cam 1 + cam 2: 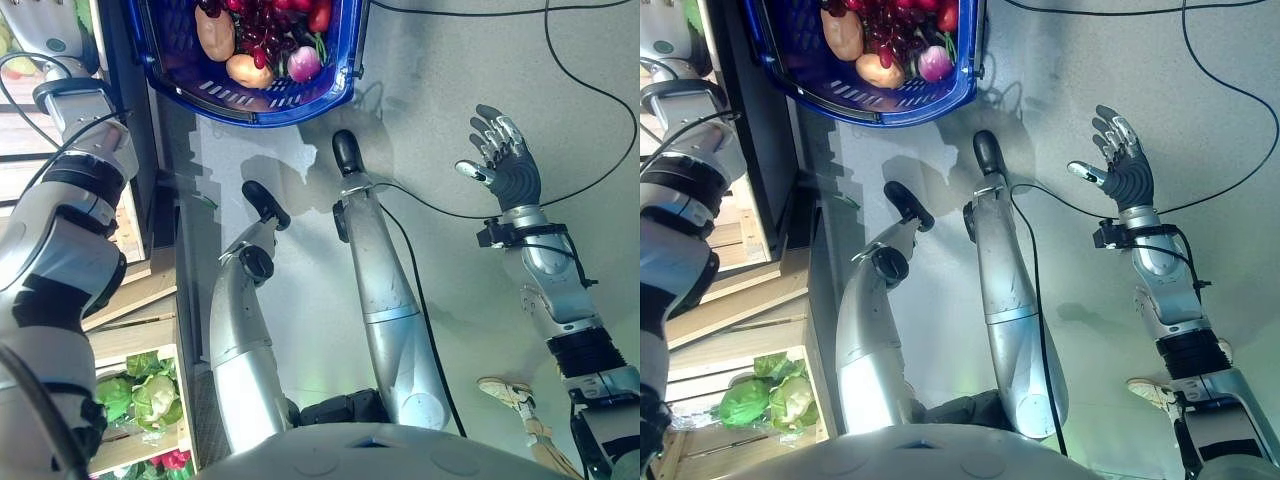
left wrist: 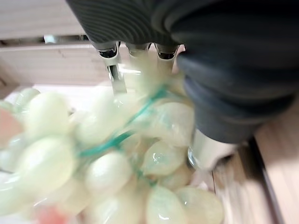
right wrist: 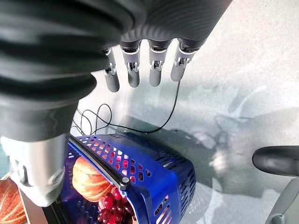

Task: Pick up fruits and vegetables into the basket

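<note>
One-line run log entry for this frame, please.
left hand: on green grapes, grasp unclear | right hand: open, idle | basket: holds produce

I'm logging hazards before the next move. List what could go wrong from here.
1. The left hand is pressed into a bunch of pale green grapes; its grip is hidden, so grapes might drop or tear off when lifted.
2. The blue basket already holds produce heaped against one wall, so added grapes could roll out.
3. The right hand hangs open over the floor, idle.
</note>
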### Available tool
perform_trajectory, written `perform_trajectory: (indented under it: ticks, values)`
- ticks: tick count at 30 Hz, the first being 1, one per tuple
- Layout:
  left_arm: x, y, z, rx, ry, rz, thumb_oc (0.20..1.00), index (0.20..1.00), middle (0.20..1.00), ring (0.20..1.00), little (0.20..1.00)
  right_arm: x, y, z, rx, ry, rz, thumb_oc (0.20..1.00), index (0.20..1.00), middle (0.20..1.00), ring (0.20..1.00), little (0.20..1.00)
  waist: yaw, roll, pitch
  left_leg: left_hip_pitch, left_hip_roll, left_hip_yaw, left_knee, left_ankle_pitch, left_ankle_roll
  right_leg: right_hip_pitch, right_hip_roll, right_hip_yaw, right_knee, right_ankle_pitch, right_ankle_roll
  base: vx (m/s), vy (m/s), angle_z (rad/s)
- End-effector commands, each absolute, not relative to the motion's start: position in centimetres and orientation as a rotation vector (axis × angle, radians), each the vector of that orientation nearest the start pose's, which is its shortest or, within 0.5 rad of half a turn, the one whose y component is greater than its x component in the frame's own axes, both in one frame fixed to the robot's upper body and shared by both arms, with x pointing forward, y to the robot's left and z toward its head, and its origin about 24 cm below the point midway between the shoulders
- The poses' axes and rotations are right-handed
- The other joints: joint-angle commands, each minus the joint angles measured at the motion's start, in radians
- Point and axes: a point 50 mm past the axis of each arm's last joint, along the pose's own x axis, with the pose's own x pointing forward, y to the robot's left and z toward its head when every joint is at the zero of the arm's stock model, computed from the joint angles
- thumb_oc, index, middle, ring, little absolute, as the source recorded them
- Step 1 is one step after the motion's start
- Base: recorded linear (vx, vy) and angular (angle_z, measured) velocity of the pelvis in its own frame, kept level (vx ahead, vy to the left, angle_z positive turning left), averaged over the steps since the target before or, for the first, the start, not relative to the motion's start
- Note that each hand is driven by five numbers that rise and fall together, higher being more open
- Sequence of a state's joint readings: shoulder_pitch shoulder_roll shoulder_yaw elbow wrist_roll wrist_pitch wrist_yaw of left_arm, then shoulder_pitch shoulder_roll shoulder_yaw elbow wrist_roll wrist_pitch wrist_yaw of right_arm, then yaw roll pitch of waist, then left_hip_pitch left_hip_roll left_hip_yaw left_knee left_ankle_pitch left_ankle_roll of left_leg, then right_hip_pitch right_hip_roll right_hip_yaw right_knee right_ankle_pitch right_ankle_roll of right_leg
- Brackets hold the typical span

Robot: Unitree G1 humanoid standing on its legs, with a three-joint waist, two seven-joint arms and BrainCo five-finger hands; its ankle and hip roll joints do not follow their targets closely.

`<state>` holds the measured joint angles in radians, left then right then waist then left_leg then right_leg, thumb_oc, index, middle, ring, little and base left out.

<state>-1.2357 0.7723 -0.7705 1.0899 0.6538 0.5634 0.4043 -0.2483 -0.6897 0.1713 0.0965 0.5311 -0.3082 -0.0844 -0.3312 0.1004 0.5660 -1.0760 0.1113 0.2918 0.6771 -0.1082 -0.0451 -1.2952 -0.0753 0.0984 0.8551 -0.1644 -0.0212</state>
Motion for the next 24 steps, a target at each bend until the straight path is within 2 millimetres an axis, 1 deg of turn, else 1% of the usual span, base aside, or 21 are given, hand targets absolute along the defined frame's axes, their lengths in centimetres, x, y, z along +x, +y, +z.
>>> perform_trajectory:
  ticks: [1,8,15,21,24]
  values:
    - [35.8,35.7,22.6,1.775,0.423,0.954,0.2,0.2,0.2,0.2,0.2,28.6,-23.3,14.7,-0.131,-0.438,0.079,1.0,1.0,1.0,1.0,1.0,-0.018,-0.018,-0.046,-0.013,-0.04,0.006,0.047,-0.066,0.017,0.01,0.068,-0.008,0.01,-0.013,0.047,0.0,0.0,0.0]
    - [35.2,36.5,21.9,1.666,0.352,1.003,0.2,0.2,0.2,0.2,0.2,28.5,-23.4,15.2,-0.141,-0.459,0.074,1.0,1.0,1.0,1.0,1.0,-0.007,-0.023,-0.046,0.009,-0.042,0.001,0.039,-0.061,0.014,0.042,0.063,-0.017,-0.004,-0.012,0.044,-0.02,0.007,0.01]
    - [35.2,36.3,21.2,1.557,0.273,0.955,0.2,0.2,0.2,0.2,0.2,27.9,-23.1,15.1,-0.159,-0.459,0.1,1.0,1.0,1.0,1.0,1.0,0.006,-0.027,-0.046,0.081,-0.043,-0.003,0.003,-0.052,0.012,0.12,0.05,-0.033,-0.041,-0.007,0.047,-0.05,0.009,0.05]
    - [34.9,36.6,19.4,1.266,0.205,0.88,0.2,0.2,0.2,0.2,0.2,27.4,-23.0,14.6,-0.201,-0.431,0.127,1.0,1.0,1.0,1.0,1.0,0.021,-0.024,-0.046,0.18,-0.055,-0.005,-0.041,-0.044,0.013,0.223,0.034,-0.05,-0.095,-0.001,0.051,-0.03,0.019,0.02]
    - [34.5,36.7,18.5,1.17,0.174,0.837,0.2,0.2,0.2,0.2,0.2,27.0,-23.1,14.6,-0.248,-0.414,0.136,1.0,1.0,1.0,1.0,1.0,0.028,-0.017,-0.046,0.239,-0.065,-0.008,-0.061,-0.043,0.015,0.284,0.029,-0.055,-0.115,-0.004,0.051,-0.01,0.04,0.01]
